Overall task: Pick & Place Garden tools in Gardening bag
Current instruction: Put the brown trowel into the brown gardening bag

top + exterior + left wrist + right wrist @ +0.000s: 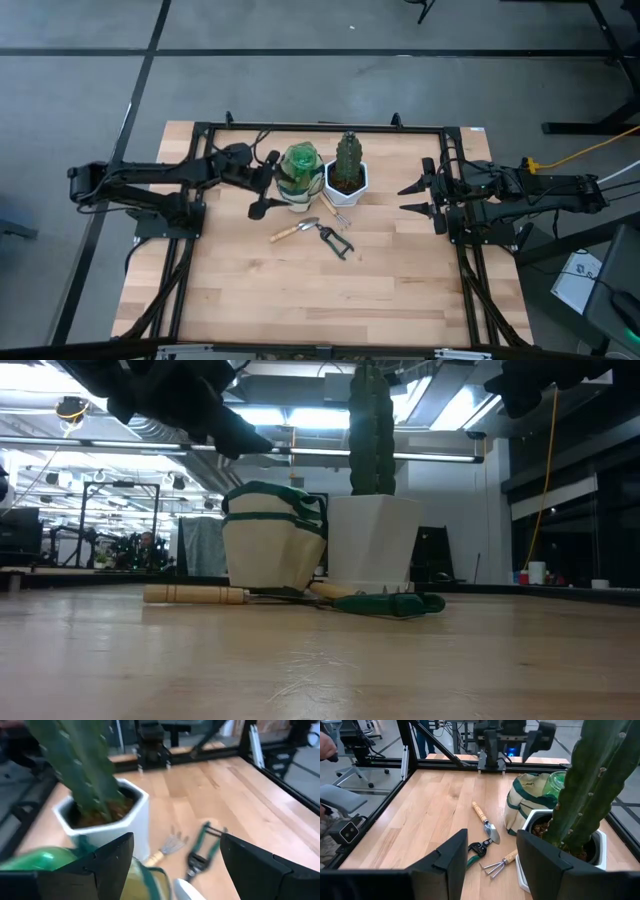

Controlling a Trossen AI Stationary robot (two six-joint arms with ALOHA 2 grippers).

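Observation:
The beige gardening bag (298, 190) with green trim stands on the table, with the translucent green spray bottle (300, 162) upright inside it. My left gripper (262, 186) is open, above and just left of the bag, touching nothing. On the table in front of the bag lie the wooden-handled trowel (294, 231), the pruning shears (337, 241) and the hand fork (335, 212). My right gripper (413, 197) is open and empty, right of the cactus pot. The low view shows the bag (272, 546) and the trowel handle (195, 594).
A green cactus in a white hexagonal pot (347, 178) stands against the bag's right side, between the bag and my right gripper. Black frame rails (320, 127) run along the table's far, left and right sides. Bare wood (320, 295) lies toward the near edge.

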